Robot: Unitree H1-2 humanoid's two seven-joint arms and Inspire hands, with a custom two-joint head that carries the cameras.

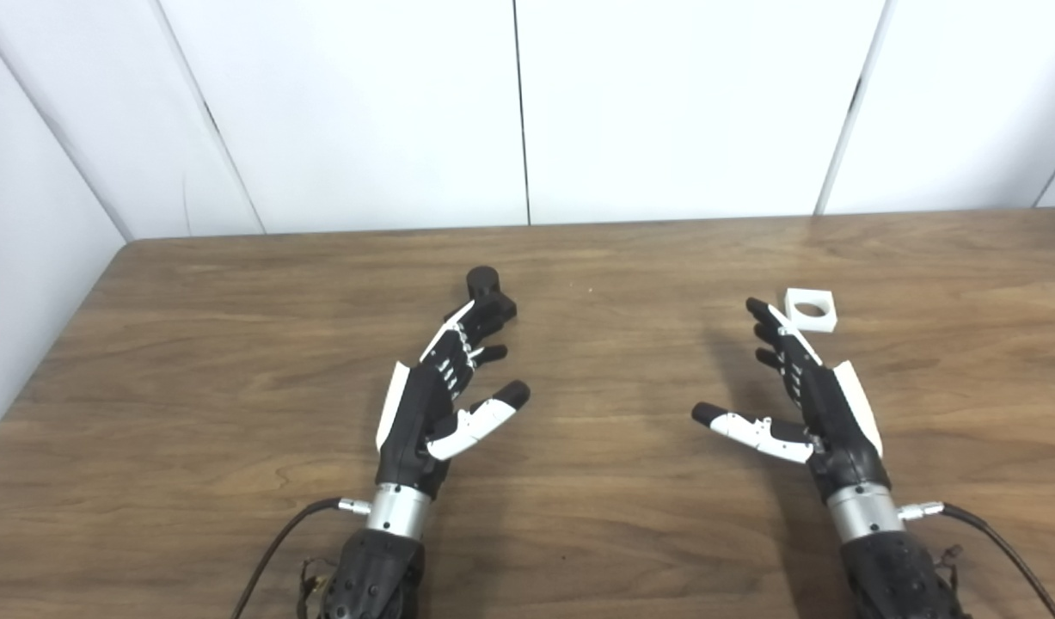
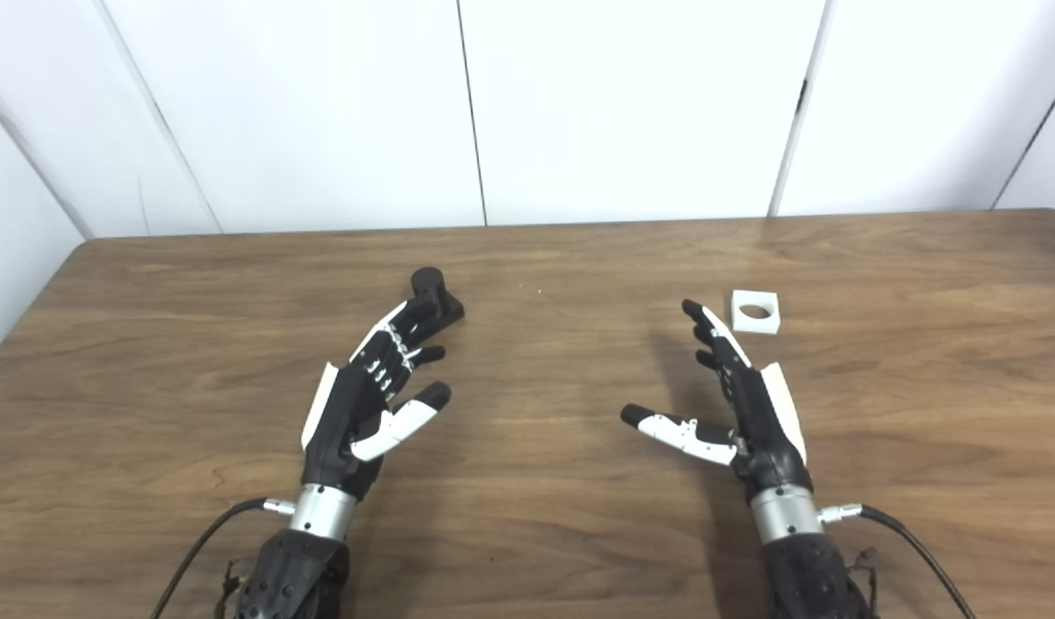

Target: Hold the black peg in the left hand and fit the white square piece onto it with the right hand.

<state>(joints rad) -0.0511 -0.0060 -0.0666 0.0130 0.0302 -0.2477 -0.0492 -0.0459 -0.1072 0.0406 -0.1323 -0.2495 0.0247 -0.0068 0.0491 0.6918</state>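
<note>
Brown wood-grain table [image 1: 235,361], white panel wall [image 1: 364,103] behind. Both arms enter from the bottom edge.

Left hand [image 1: 437,391]: fingers spread, thumb splayed toward 3 o'clock, nothing held. Fingertips reach up toward 1 o'clock and end right at the black peg [image 1: 485,288]. Tips overlap the peg's lower part in both views; cannot tell whether they touch it or hang just short. Peg appears to stand upright on a dark base on the table, round top showing.

Right hand [image 1: 806,391]: also spread wide, thumb pointing to 9 o'clock, empty. Fingertips point to 11 o'clock. White square piece [image 1: 811,309] lies flat on the table at 3 o'clock of those tips, just beside them, round hole facing up. Right eye view shows a thin gap between tips and piece, so likely not touching.

Peg and piece well apart, peg at 9 o'clock of the piece.

Progress, as judged: very early. Neither part is grasped or lifted; no fitting begun. Hands look staged for reach, each near its own part. Left to do: left hand closes round the peg and raises it steady; right hand picks up the square piece, carries it across, lines the hole over the peg top and presses it on.
</note>
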